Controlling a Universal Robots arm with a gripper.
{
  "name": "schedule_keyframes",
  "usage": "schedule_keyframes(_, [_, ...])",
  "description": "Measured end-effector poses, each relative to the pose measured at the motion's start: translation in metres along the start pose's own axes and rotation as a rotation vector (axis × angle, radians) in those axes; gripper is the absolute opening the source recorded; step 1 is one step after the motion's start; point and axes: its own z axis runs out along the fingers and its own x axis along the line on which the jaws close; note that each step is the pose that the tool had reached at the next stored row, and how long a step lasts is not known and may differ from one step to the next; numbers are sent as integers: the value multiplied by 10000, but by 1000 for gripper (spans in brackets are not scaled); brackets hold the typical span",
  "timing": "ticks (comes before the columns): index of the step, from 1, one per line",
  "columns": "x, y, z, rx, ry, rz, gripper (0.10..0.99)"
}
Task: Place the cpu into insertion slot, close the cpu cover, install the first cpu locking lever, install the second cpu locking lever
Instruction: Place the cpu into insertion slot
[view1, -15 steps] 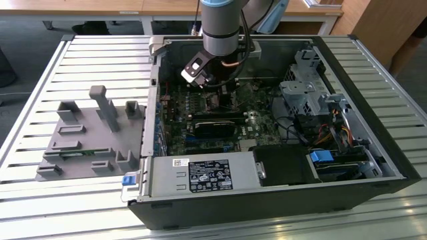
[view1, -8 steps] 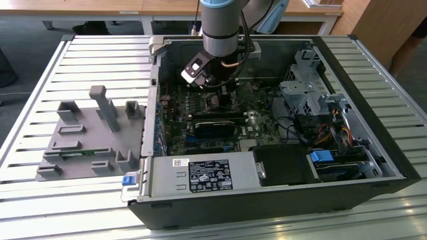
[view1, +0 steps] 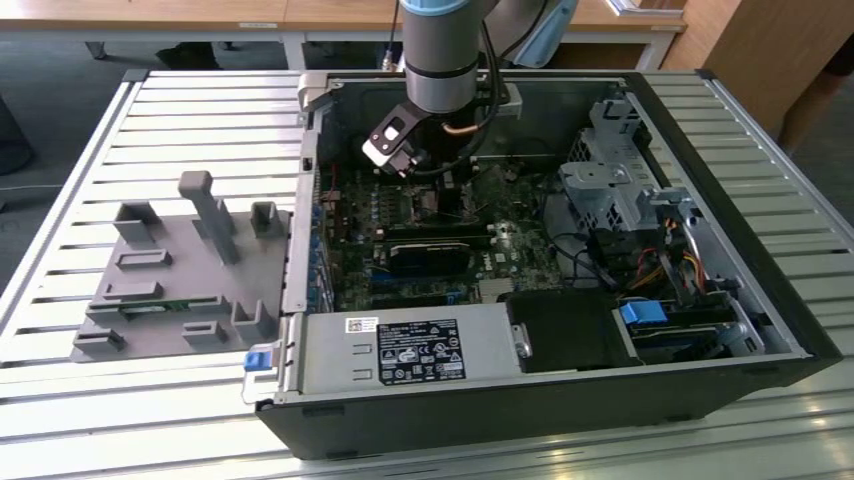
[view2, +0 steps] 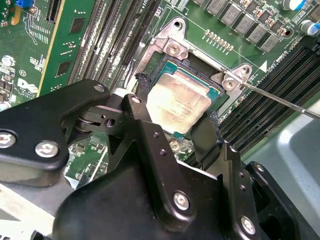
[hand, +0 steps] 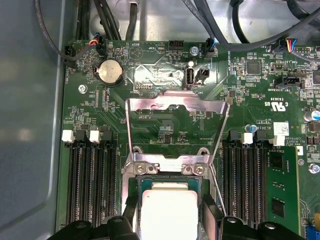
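Black gripper body sits closest to the lens in the second wrist view. We log its fingers open above the cpu.

Open computer case surrounds everything, and the arm reaches down into it directly over the insertion slot.

Green motherboard carries the insertion slot, and long black memory slots run along two opposite sides of it.

We note the cpu cover is open, swung up and back from one edge of the slot, with bare board showing through its window.

Cpu lies flat inside the insertion slot, pale face up, and looks level with the rim as far as we can judge.

One thin locking lever juts out free from a corner of the slot.

Coin cell sits beyond the raised cover, well apart from the slot.
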Motion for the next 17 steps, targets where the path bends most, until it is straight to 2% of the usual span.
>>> schedule_keyframes(6, [0,0,-7,0,0,1,612])
schedule_keyframes(13, [0,11,-83,22,-1,0,612])
schedule_keyframes(14, [0,13,-90,32,-1,-1,600])
schedule_keyframes(15, [0,16,-94,44,0,0,537])
schedule_keyframes(16, [0,19,-98,59,0,-1,537])
schedule_keyframes(17, [0,21,-104,70,-1,0,475])
